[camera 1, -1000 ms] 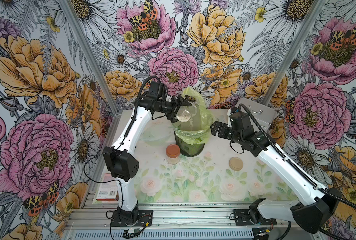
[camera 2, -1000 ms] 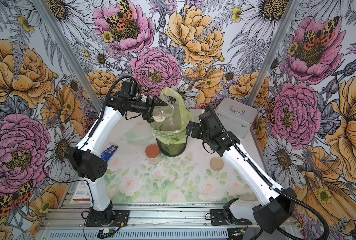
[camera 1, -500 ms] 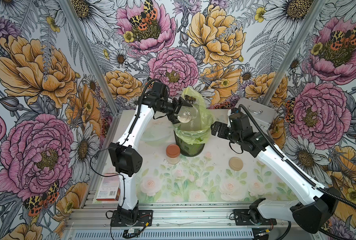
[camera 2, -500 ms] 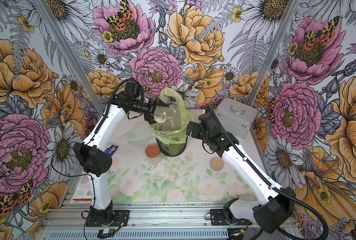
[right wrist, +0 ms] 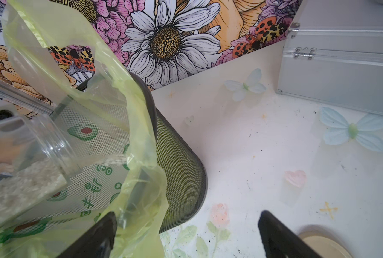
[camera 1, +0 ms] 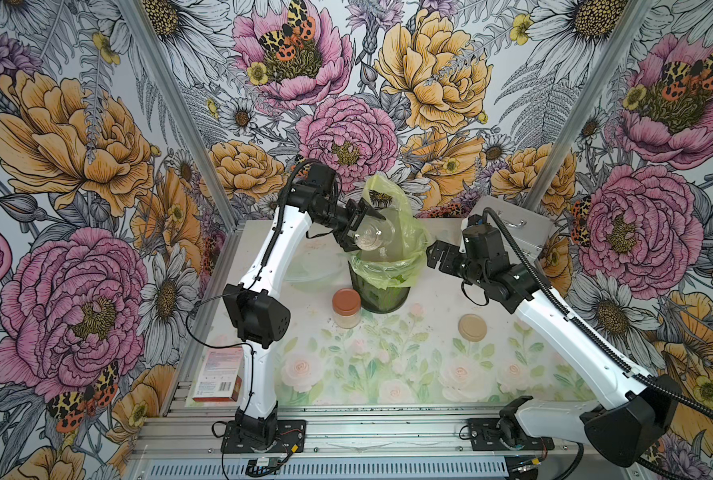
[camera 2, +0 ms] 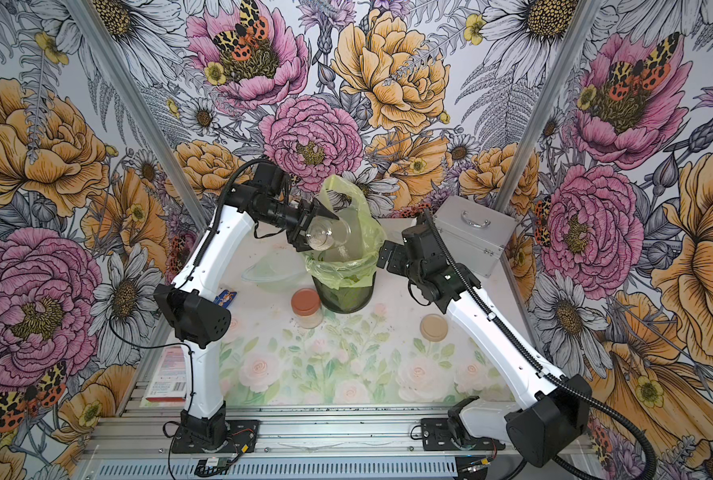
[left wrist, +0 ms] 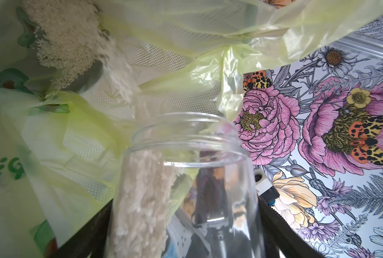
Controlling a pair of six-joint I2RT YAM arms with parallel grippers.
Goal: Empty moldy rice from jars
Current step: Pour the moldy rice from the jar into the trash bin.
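Logging outward from my side: beige lid (camera 1: 472,327), loose and flat on the surface (camera 1: 388,374); capped jar (camera 1: 346,308), copper top, upright just beside the mesh bin (camera 1: 383,297); my right claw (camera 1: 434,257), spread and empty, near the bin. My left claw (camera 1: 361,228) is pinching the open jar (camera 1: 373,237), tilted over the bin, with moldy rice (left wrist: 141,201) streaming into the yellow-green bag (left wrist: 208,67). Farthest is the silver case (camera 1: 512,224).

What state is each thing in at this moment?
left hand, shut on the open jar.
open jar, lidless, tipped over the bin, part full.
moldy rice, pouring from the jar into the bag.
lidded jar, closed, upright on the table, rice inside.
beige lid, off, lying flat on the table.
bin, upright, lined with the bag.
right hand, open, empty, beside the bin.
silver case, shut.
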